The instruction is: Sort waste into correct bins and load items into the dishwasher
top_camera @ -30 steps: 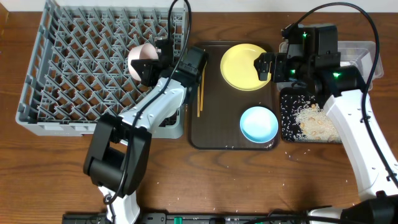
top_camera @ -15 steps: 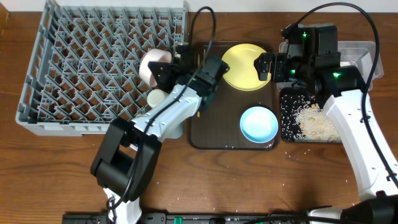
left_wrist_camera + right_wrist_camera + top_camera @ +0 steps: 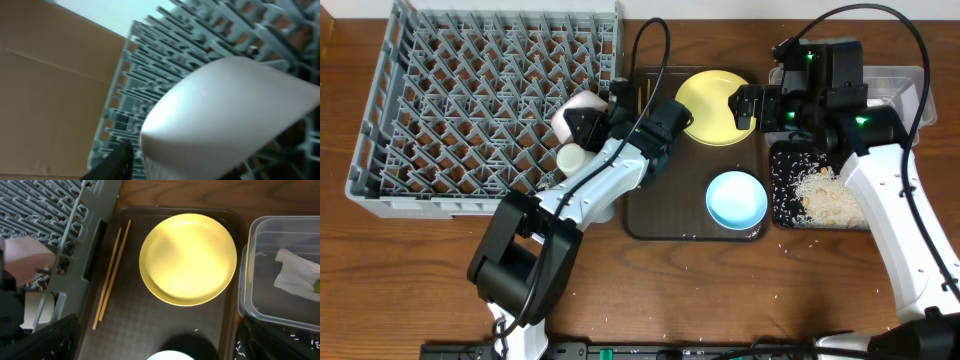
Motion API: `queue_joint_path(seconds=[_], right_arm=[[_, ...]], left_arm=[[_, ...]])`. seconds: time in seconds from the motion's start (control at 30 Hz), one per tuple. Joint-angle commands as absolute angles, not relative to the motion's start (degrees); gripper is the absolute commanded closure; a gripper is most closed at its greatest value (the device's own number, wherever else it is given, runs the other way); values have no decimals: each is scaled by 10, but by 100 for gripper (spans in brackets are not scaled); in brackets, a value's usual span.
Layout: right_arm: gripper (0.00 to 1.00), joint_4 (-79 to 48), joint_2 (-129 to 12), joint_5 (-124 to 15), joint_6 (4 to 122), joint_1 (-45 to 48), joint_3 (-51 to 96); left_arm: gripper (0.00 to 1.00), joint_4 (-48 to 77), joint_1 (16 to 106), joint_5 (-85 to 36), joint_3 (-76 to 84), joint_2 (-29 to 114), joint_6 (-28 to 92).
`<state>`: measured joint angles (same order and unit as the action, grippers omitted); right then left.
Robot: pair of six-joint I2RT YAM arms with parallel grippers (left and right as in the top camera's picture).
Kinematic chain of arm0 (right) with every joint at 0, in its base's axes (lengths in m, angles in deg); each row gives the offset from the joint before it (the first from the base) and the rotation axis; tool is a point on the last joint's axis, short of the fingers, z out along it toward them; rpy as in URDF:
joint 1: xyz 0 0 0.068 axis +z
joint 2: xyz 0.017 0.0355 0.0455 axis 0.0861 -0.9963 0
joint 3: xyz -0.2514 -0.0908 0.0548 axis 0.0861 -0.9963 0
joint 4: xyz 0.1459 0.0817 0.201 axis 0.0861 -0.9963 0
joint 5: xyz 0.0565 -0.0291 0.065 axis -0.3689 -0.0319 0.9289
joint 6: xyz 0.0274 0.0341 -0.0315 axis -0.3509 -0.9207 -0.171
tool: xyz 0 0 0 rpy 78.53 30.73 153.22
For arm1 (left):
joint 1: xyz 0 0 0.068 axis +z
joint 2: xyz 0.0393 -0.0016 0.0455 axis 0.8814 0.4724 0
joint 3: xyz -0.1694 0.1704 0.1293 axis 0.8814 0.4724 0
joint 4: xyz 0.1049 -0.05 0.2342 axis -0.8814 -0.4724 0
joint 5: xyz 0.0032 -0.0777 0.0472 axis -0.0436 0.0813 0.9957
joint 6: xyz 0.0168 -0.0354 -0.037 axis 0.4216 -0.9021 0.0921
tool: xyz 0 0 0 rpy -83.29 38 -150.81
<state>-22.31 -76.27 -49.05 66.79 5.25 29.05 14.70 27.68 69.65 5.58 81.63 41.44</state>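
My left gripper (image 3: 588, 118) is letting go of the white bowl (image 3: 578, 108), tilted over the right edge of the grey dish rack (image 3: 440, 110). In the left wrist view the bowl (image 3: 225, 115) fills the lower right of the frame, with one finger (image 3: 120, 157) beside it. The small white cup (image 3: 570, 158) sits in the rack's front right corner. The yellow plate (image 3: 187, 257), the chopsticks (image 3: 111, 275) and the light blue bowl (image 3: 737, 198) lie on the brown tray. My right gripper (image 3: 160, 342) hangs open and empty above the tray, by the plate's right edge (image 3: 745, 105).
The brown serving tray (image 3: 660, 215) lies between the rack and the bins. The black tray (image 3: 782, 180) holds rice scraps (image 3: 825, 195). The clear tub (image 3: 260, 245) holds the white napkin (image 3: 295, 275) and the yellow-green wrapper (image 3: 316, 286). My left arm crosses the tray's left part.
My left gripper has carried the white bowl rightward and slightly nearer, to the rack's right edge, uncovering the small cup. The right arm has not moved.
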Motion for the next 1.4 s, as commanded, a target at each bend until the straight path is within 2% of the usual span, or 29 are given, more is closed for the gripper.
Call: queue_joint_path(seconds=[0.0, 0.17, 0.3, 0.43, 0.73, 1.1, 1.37], right_arm=[[1, -223, -764, -492, 676, 52, 295], [1, -223, -764, -492, 676, 52, 295], [1, -224, -764, -492, 676, 52, 295], [1, -223, -764, -492, 676, 52, 295], [1, -223, -764, -492, 676, 52, 295], [1, -223, -764, -492, 676, 54, 295], [1, -224, -764, -492, 676, 55, 295]], left_arm=[[56, 145, 279, 608, 53, 774, 407], [42, 145, 280, 467, 46, 713, 409], [38, 145, 280, 334, 45, 670, 409], [37, 142, 280, 254, 45, 647, 409], [37, 87, 311, 239, 50, 652, 341], [37, 163, 326, 157, 57, 697, 479], [37, 194, 328, 168, 57, 728, 542]])
